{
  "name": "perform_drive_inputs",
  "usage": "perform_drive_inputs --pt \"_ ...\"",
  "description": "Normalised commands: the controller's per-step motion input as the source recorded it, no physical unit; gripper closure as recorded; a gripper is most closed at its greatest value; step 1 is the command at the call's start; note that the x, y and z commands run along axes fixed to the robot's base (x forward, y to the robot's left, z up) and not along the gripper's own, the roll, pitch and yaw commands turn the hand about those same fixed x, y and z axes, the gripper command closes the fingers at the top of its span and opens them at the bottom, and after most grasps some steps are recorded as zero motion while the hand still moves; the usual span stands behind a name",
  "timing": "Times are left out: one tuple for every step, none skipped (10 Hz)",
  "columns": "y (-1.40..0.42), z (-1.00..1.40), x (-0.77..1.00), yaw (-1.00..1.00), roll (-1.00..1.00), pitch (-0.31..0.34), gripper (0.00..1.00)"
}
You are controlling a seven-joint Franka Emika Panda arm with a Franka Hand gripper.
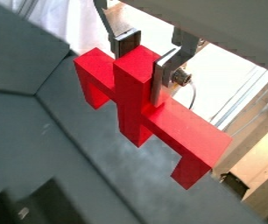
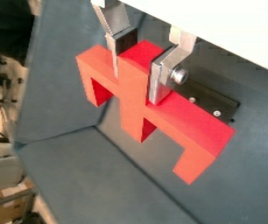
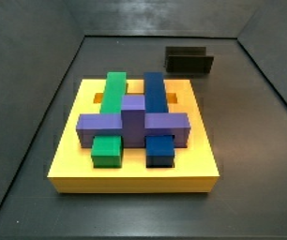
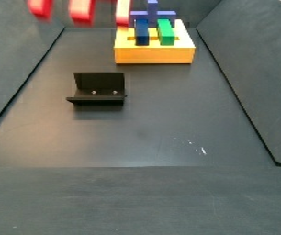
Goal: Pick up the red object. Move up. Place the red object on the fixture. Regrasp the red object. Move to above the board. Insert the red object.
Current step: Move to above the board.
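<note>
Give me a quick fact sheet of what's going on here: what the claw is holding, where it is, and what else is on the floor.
gripper: shut on the red object, raised well off the floor
red object: crossbar with prongs, clamped at its middle between the fingers; also seen at the upper edge of a side view
fixture: empty, standing on the dark floor apart from the board
board: yellow slab carrying green, blue and purple blocks
task stage: the red piece is lifted, not yet on the fixture
</note>
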Motion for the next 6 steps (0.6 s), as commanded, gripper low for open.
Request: perform_drive_inputs --pt "-0.03 0.74 0.0 -0.03 -0.01 0.062 1.0" --pt "-0.01 0.26 0.03 -0.01 0.01 0.081 1.0" --pt "-1.4 0.28 -0.9 -0.05 -1.0 0.216 1.0" --pt "-1.4 0.3 -0.92 -0.04 -1.0 0.214 1.0" --pt "-1.4 0.31 -0.99 -0.02 -1.0 0.204 1.0" --pt "-1.4 0.3 -0.98 -0.01 -1.0 0.205 1.0"
